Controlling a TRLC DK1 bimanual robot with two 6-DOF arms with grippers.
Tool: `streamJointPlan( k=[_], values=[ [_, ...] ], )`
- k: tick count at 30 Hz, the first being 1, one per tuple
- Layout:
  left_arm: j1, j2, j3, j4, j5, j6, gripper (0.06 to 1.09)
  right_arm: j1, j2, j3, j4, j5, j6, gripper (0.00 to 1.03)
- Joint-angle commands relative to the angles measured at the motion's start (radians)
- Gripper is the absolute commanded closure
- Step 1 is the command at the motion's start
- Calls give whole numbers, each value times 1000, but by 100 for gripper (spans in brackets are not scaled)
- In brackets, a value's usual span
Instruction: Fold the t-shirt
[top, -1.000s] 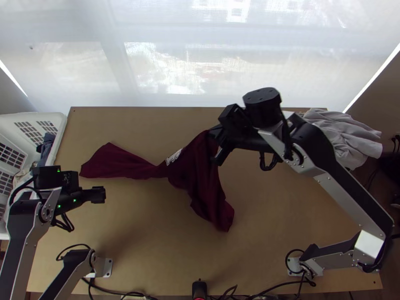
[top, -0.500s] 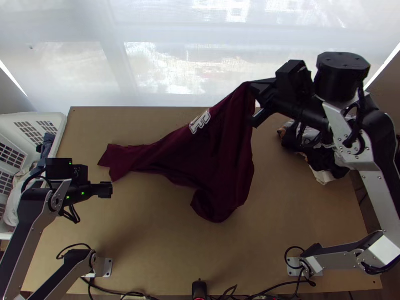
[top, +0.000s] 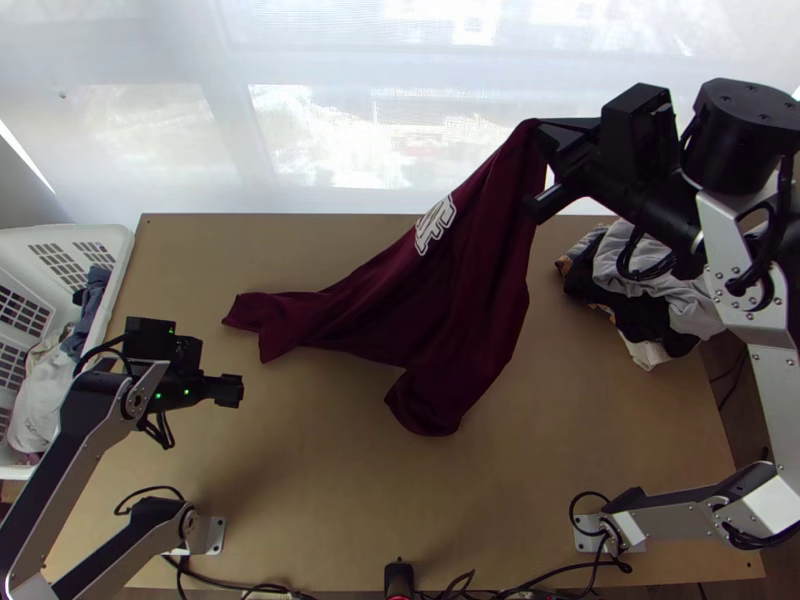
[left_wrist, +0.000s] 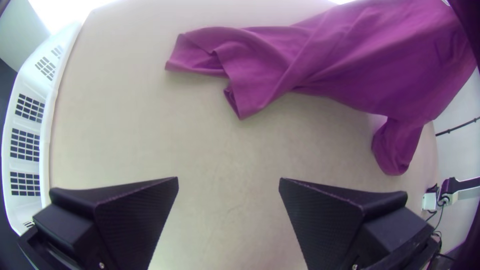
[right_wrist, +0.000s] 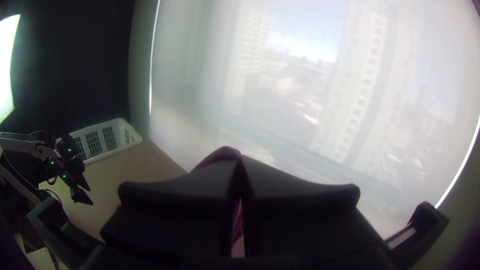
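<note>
R gripper's got the maroon t-shirt pinched up by one bit, rest draping down w/ the far end bunched on the wooden table. L gripper's wide open near that end, white plastic basket off to its L.

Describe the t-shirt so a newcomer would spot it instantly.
Across the middle of the wooden table, the maroon t-shirt rises into the right hand. Its colour and pale print distinguish it from the grey and black clothes pile nearby.
</note>
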Motion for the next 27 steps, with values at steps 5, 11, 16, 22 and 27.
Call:
streamJointPlan(
  k=[5, 11, 16, 22, 27],
  values=[
    [-109, 192, 15, 148, -45, -3, 11, -9, -69, -122, 2, 8, 3, 100],
    [-117, 333, 64, 231, -55, -12, 13, -11, -83, -147, -16, 11, -4, 100],
    [-134, 442, 85, 287, -53, -15, 20, -17, -84, -157, -25, 20, -7, 100],
    [-158, 539, 108, 344, -55, -20, 20, -17, -80, -161, -25, 31, -16, 100],
    [-154, 568, 116, 387, -53, -27, 36, -19, -78, -162, -25, 36, -20, 100]
  ],
)
